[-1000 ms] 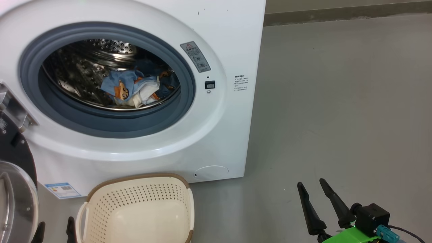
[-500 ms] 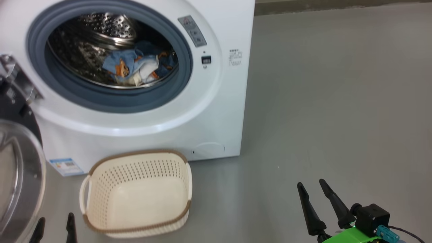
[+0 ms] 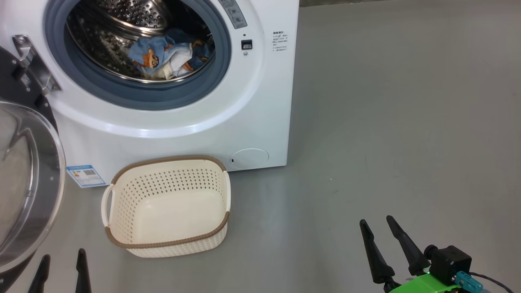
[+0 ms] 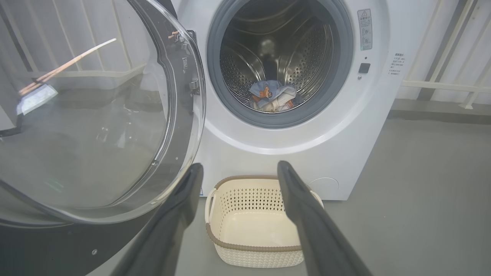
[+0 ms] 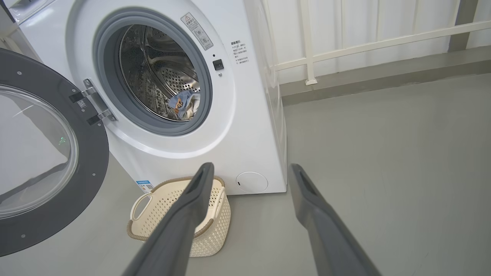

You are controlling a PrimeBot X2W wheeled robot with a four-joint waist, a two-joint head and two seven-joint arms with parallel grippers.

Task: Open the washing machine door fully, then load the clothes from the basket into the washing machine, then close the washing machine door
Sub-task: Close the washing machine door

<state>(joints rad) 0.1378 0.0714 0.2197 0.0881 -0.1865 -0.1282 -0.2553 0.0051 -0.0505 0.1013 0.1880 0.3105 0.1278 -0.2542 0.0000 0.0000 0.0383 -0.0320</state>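
The washing machine (image 3: 179,134) is seen standing on the grey floor (image 3: 386,122), near the floor's far edge, where a wall base runs. The washing machine door (image 3: 28,191) is swung wide open on the metal hinge (image 3: 34,61) at the robot's left of the opening, with its clear glass bowl ringed by the black rim. The clothes (image 3: 169,57) are found inside the perforated steel drum (image 3: 122,20), heaped at its bottom just behind the grey-blue gasket (image 3: 163,99). Light blue fabric, orange-brown prints and some white lining can be made out. The basket (image 3: 167,203) is set upright on the floor just in front of the machine's lower front, between the blue label sticker (image 3: 86,175) and the round filter cap (image 3: 249,158), and its bare cream bottom is shown. The left gripper (image 3: 63,254) is held low, near the door's lower rim and beside the basket's left handle, with its fingers spread apart and nothing between them. The right gripper (image 3: 375,220) is held over bare floor, well apart from basket and machine, with its fingers likewise parted and nothing clasped.
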